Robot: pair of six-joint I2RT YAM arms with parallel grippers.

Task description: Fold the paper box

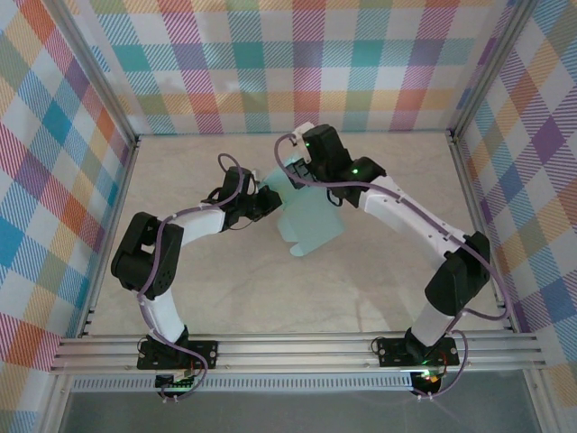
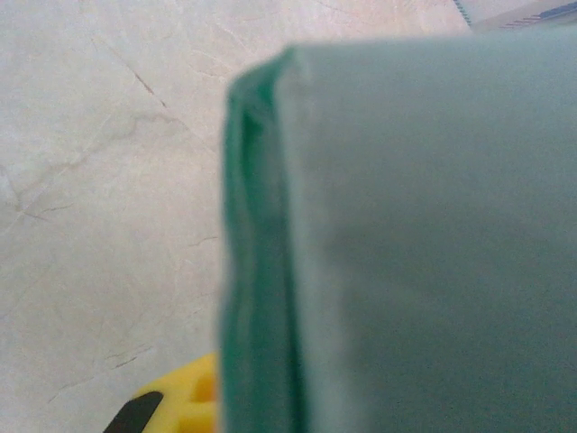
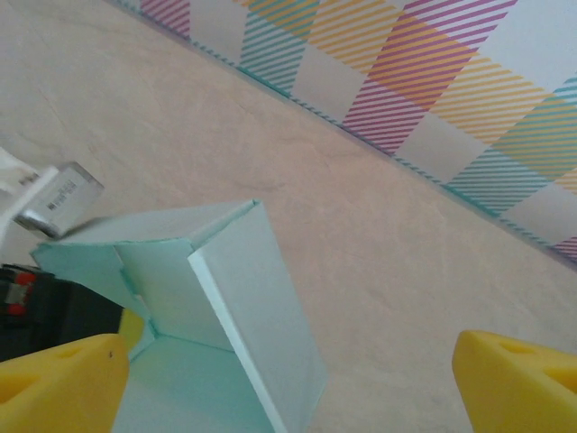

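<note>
A pale, marbled beige table (image 1: 379, 271) sits inside walls (image 1: 270, 63) of pastel plaid, with aluminium rails (image 1: 297, 347) along its near edge. The mint paper box (image 1: 311, 224) lies partly folded near the table's middle, one flap raised. The left gripper (image 1: 261, 200) is clamped on the box's left edge. The right gripper (image 3: 288, 383) hovers over the far end, yellow fingers (image 3: 518, 379) spread wide, gripping nothing.

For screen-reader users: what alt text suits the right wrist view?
A partly folded mint paper box, one panel raised, over a marbled table. The right gripper shows open yellow fingers at the bottom corners; plaid wall behind.
</note>
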